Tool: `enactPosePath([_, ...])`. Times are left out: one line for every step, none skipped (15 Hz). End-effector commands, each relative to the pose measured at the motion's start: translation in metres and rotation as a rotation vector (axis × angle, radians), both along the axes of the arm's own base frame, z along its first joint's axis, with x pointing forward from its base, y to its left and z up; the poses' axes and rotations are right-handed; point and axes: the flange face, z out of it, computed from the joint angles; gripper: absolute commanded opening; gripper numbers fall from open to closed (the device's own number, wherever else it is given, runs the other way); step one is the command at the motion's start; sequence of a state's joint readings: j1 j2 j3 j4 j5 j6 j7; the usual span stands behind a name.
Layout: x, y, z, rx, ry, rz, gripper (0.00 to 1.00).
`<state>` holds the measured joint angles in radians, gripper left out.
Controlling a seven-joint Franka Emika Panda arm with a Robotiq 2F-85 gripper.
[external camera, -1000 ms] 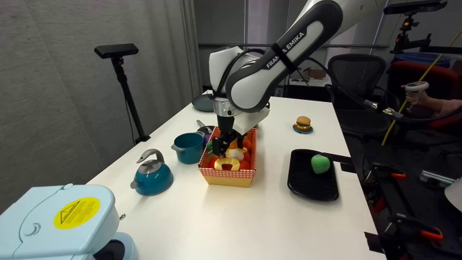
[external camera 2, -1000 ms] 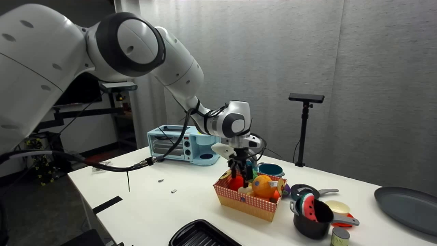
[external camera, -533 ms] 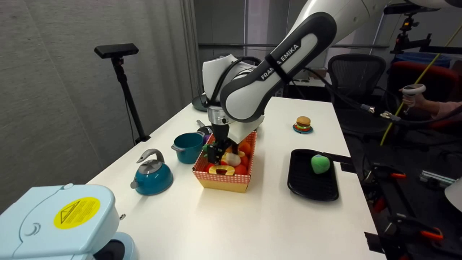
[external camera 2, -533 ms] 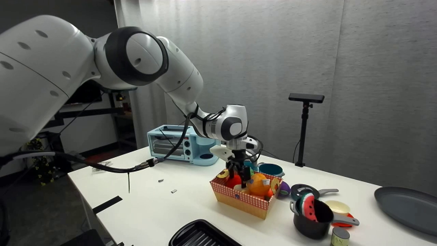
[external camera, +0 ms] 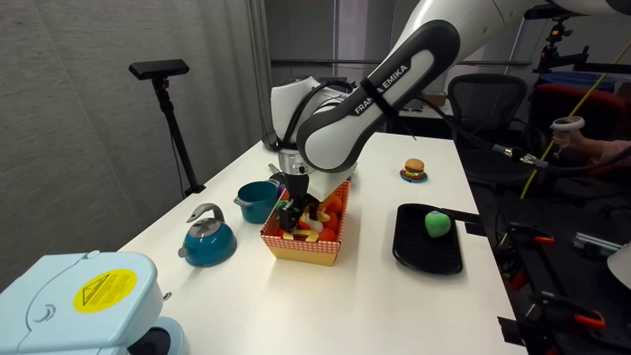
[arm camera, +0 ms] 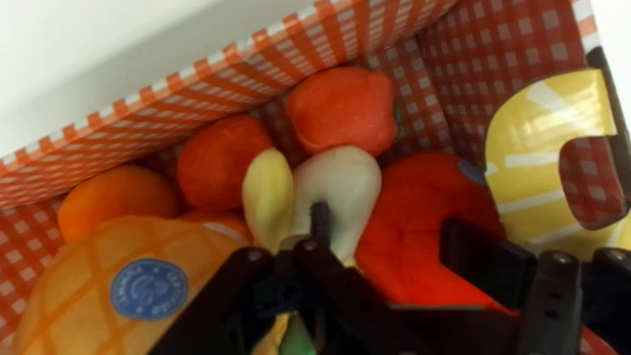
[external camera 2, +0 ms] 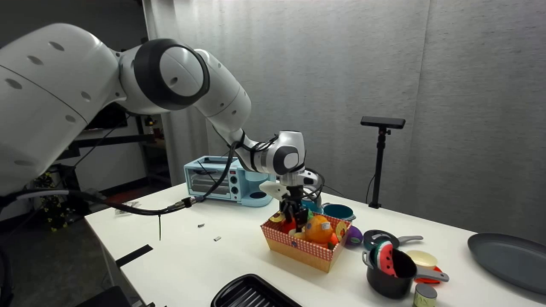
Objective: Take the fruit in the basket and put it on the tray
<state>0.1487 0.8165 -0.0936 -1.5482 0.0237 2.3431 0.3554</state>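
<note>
The red-orange basket with checked lining (external camera: pixel 306 245) stands mid-table, full of toy food, and shows in both exterior views (external camera 2: pixel 294 252). In the wrist view its wall (arm camera: pixel 276 42) crosses the top. A red roundish fruit with a blue label (arm camera: pixel 424 197) lies in it near the yellow ring. It also shows partly in an exterior view (external camera 2: pixel 288 226). My gripper (arm camera: pixel 394 234) reaches down into the basket, open, with the red fruit between its fingers. The left finger overlaps a white piece. Contact cannot be told. The black tray (external camera: pixel 411 251) holds a green round fruit (external camera: pixel 438 224).
In the basket, a large orange fruit (arm camera: pixel 98 276), a strawberry (arm camera: pixel 345 111) and a white piece (arm camera: pixel 340 182) crowd the red fruit. A teal pot (external camera: pixel 259 202) and kettle (external camera: pixel 211 244) stand beside the basket. A black pot with watermelon (external camera 2: pixel 390 277) stands on its other side.
My gripper has gone lower into the basket. The basket has slid a little along the table with it, towards the toaster's side. The tray and green fruit have not moved.
</note>
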Motion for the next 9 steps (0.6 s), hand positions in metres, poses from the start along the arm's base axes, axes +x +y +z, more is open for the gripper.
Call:
enactPosePath([0.004,0.0049,-0.0116,-0.032,-0.018,0.019,0.27])
enactPosePath([0.0035,0.0054,-0.0113,-0.034,-0.019,0.024,0.21])
enactPosePath([0.0032,0.0059,-0.0109,-0.04,-0.022,0.031,0.14])
enactPosePath([0.0031,0.0066,-0.0101,-0.043,-0.029,0.035,0.05])
enactPosePath([0.003,0.0073,-0.0097,-0.045,-0.033,0.039,0.01])
enactPosePath([0.0025,0.0081,-0.0093,-0.047,-0.036,0.043,0.0])
enactPosePath([0.0017,0.0091,-0.0088,-0.048,-0.038,0.046,0.0])
enactPosePath([0.0009,0.0099,-0.0083,-0.049,-0.039,0.05,0.0])
enactPosePath([0.0001,0.0109,-0.007,-0.05,-0.043,0.054,0.01])
